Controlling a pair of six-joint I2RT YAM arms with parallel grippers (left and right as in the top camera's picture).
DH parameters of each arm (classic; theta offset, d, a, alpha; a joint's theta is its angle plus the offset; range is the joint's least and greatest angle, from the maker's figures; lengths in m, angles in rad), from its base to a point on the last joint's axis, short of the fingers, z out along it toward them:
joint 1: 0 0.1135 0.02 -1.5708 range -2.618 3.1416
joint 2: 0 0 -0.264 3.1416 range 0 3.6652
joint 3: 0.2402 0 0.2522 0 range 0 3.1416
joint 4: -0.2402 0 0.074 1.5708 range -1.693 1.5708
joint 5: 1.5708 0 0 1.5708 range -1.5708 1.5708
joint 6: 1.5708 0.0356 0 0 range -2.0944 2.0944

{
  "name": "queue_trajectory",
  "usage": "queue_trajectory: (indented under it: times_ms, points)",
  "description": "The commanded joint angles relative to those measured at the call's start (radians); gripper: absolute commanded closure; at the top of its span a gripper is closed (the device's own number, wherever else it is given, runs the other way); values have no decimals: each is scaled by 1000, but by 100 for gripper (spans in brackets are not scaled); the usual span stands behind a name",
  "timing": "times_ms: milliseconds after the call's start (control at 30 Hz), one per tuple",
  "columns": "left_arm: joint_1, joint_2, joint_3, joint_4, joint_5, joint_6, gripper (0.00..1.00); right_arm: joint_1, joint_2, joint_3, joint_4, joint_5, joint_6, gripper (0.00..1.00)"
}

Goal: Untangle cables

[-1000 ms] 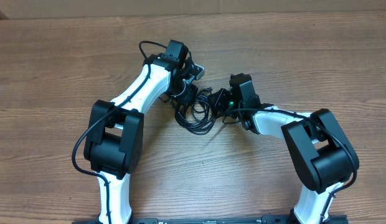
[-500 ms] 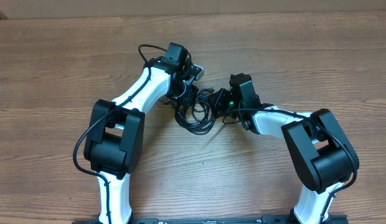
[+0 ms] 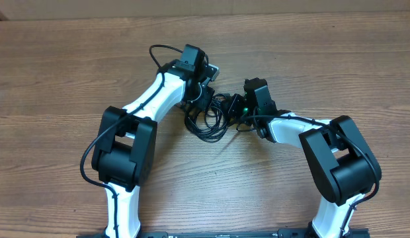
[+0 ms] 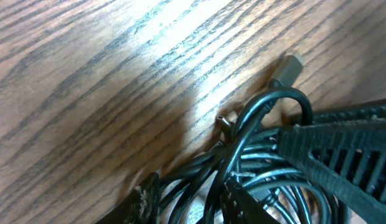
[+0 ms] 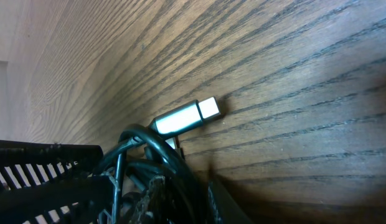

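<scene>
Right wrist shows a silver plug (image 5: pixel 183 117) tipping the cables (image 5: pixel 162 155); overhead cannot.

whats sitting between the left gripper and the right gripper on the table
The overhead view shows the tangled black cables lying between the left gripper and the right gripper, with both grippers reaching into the bunch.

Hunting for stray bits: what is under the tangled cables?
Through loops in the cables only the wooden table shows; a silver plug rests on it. The left gripper and right gripper cover the tangle's ends.
</scene>
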Motion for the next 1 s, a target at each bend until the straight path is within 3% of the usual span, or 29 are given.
queue_trajectory:
  times_ms: [0, 200, 233, 300, 700, 967]
  points:
    - [-39, -24, -12, 13, -80, -10, 67, -5, 34, -24, -9, 28, -1, 81]
    - [-64, -24, -12, 48, -169, -10, 72, -5, 34, -24, -9, 28, -1, 81]
    - [-65, -24, -12, 54, -169, -10, 86, -5, 34, -24, -9, 28, -1, 81]
    - [-65, -25, -11, 53, -168, -10, 96, -5, 34, -24, -10, 28, -1, 81]
    - [-64, -185, 32, -102, -166, -10, 96, -5, 34, -24, -10, 37, -1, 81]
    - [-61, -277, 32, -156, -85, 39, 96, -5, 34, -24, -10, 36, -1, 81]
